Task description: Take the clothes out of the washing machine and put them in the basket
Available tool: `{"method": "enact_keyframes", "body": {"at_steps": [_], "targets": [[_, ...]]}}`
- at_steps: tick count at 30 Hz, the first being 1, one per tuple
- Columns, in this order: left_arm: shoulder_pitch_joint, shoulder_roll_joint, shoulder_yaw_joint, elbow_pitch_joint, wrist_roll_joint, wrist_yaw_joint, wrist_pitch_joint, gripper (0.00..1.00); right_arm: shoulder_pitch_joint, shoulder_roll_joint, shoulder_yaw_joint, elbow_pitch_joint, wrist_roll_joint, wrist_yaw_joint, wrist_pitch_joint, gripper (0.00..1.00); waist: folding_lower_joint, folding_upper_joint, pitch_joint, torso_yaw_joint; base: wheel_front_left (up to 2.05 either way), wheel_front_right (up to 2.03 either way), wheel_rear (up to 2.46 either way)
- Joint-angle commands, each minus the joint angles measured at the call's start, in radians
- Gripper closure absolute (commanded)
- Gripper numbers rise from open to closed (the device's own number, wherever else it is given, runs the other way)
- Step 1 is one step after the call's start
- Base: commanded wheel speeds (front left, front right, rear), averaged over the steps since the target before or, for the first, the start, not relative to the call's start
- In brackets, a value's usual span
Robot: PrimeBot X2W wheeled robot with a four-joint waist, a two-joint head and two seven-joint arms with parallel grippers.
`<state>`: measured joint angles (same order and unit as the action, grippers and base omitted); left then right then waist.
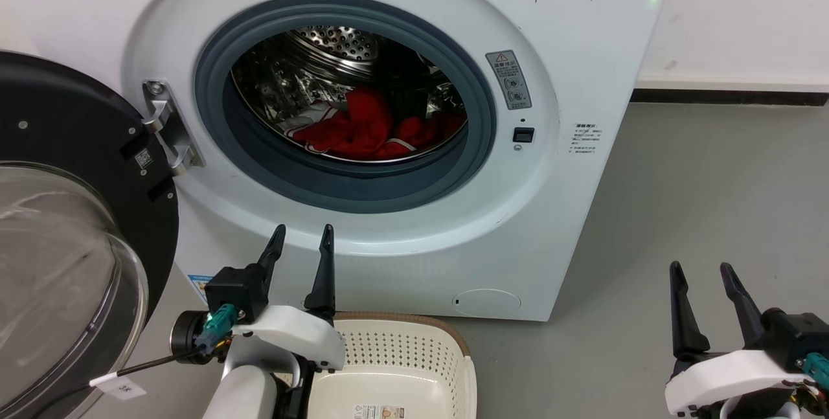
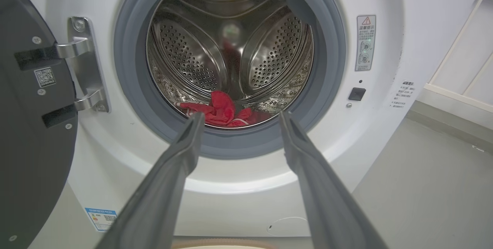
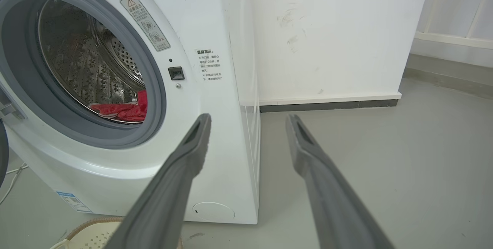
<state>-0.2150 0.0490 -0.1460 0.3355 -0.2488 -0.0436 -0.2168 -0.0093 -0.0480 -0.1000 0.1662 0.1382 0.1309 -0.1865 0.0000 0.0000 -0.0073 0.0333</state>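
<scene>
Grey floor (image 1: 680, 212) bears the near basket (image 1: 401, 319), unfilled; the clothes (image 1: 363, 127) lie in the washing machine (image 1: 583, 50), left gripper (image 1: 303, 230) and right gripper (image 1: 700, 266) spread empty.

Lying flat and grey, matte floor (image 3: 385, 156) | rising behind, white wall (image 3: 327, 29) bearing faint scuffs | running along its foot, dark baseboard (image 3: 327, 105) under a white ledge | standing far right, white framed rails (image 3: 450, 39) | glowing soft, even light

head: high, down on washing machine (image 1: 583, 82) | left wrist: close, square into drum (image 2: 269, 49) | right wrist: oblique | shared: drum
</scene>
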Motion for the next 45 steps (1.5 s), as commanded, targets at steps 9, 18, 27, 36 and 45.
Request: {"method": "enact_keyframes", "body": {"at_steps": [9,18,27,36,45], "targets": [[-0.022,0.002,-0.001,0.007,0.074,0.012,-0.026,0.0,0.012,-0.004,-0.003,0.006,-0.078,0.0,-0.023,0.0,0.0,0.0,0.002,0.003,0.0,0.0,0.0],[-0.025,0.002,-0.003,0.022,0.129,0.023,-0.042,0.0,0.014,-0.004,-0.005,0.013,-0.127,0.0,-0.037,0.0,0.0,0.0,0.005,0.008,0.0,0.0,0.0],[-0.028,0.002,0.001,0.033,0.148,0.026,-0.05,0.0,0.014,-0.004,-0.01,0.021,-0.123,0.0,-0.038,0.0,0.0,0.0,0.007,0.006,0.0,0.0,0.0],[-0.029,0.002,0.01,0.039,0.143,0.031,-0.05,0.0,0.013,-0.004,-0.012,0.023,-0.119,0.0,-0.039,0.0,0.0,0.0,0.012,0.001,0.0,0.0,0.0],[-0.034,0.002,0.005,0.037,0.148,0.035,-0.05,0.0,0.014,-0.004,-0.014,0.016,-0.115,0.0,-0.038,0.0,0.0,0.0,0.025,0.0,0.0,0.0,0.0]]}}
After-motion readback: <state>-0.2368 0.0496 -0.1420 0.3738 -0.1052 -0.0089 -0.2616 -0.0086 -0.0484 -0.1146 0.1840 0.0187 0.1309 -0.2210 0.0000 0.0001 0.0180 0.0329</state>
